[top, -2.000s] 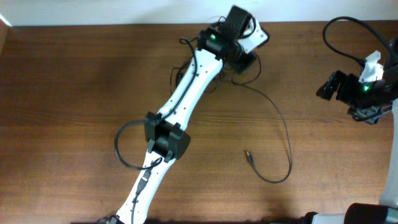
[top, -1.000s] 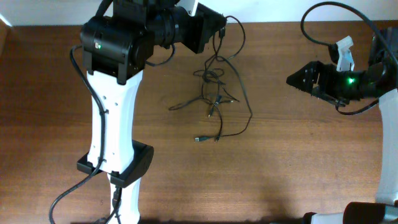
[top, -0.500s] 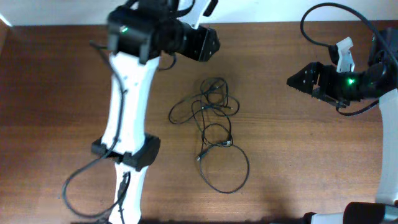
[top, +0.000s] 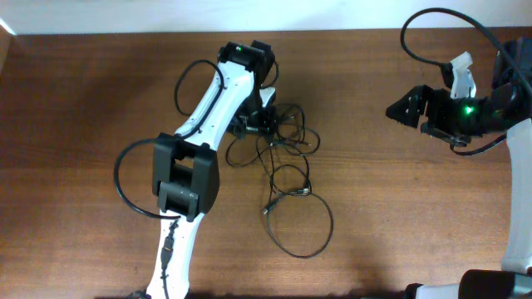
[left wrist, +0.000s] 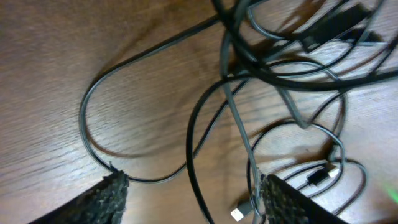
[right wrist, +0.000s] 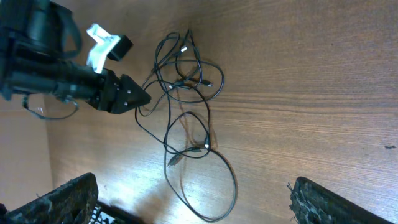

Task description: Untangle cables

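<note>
The cables [top: 287, 162] lie on the brown wooden table [top: 83, 124] near its middle, a loose knot of thin black cords toward the far side with one large open loop [top: 301, 226] trailing toward the near edge. Two small plug ends [top: 266, 209] show just beside that loop. The left gripper [top: 262, 124] is down at the upper left part of the knot. Its wrist camera shows both fingers [left wrist: 109, 194] spread wide, with several crossing strands lying on the wood between them and nothing pinched. A curved strand passes just beside the left fingertip, but contact cannot be judged. A pale-tipped plug [left wrist: 239, 214] lies near the other finger. The right gripper [top: 397, 108] hangs well apart from the tangle at the right side of the table, its fingers [right wrist: 59, 202] also spread wide and holding nothing.
</note>
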Tool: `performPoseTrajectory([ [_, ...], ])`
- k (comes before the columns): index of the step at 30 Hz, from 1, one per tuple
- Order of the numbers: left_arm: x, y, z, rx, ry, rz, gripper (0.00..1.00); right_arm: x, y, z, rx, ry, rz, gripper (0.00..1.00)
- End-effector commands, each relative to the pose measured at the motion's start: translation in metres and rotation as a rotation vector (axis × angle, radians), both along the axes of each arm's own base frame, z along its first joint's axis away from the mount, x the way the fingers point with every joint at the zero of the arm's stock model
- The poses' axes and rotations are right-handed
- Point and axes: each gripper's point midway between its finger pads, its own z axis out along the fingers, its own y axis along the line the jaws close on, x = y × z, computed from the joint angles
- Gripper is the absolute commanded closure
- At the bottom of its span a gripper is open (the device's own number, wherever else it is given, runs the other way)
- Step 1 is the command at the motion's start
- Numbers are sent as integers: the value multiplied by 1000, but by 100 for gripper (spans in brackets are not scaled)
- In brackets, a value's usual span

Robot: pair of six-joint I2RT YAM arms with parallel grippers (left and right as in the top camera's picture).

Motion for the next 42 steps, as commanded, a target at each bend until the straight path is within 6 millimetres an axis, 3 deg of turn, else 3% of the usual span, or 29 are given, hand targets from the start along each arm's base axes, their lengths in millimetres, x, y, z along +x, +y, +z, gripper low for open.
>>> performPoseTrajectory([
  [1,-12,10,-20,30,50,24,41,1,0,-3,-12,3,11,1],
  [3,-11,9,-30,28,42,23,66,2,0,-6,-9,13,12,1],
  [4,-6,7,-31,20,23,26,92,3,0,-8,-8,19,11,1],
  [5,-2,5,-30,8,5,28,100,4,0,-10,-6,26,12,1],
  [7,6,2,-22,-5,-29,28,100,5,0,-12,-5,33,12,1],
  [9,20,-3,5,-37,-108,28,100,5,0,-12,-5,32,12,1],
  [12,42,-13,85,-122,-317,26,100,5,0,-12,-5,32,12,1],
  [14,46,-18,158,-207,-483,23,100,5,-1,-12,-5,32,12,1],
  [17,21,-21,270,-375,-713,2,100,5,-1,-12,-5,30,12,1],
  [21,-27,-18,389,-579,-1005,-58,100,7,-1,-12,-7,21,12,1],
  [22,-37,-14,416,-611,-1090,-67,100,7,-1,-12,-7,21,12,1],
  [26,-64,0,487,-685,-1329,-80,100,7,-1,-12,-6,22,12,1],
  [37,-71,77,603,-474,-1890,179,100,5,0,-12,-4,32,12,1],
  [39,-71,90,610,-393,-1946,194,100,5,0,-12,-4,32,12,1],
  [42,-64,111,607,-338,-1944,213,100,5,0,-12,-4,32,12,0],
])
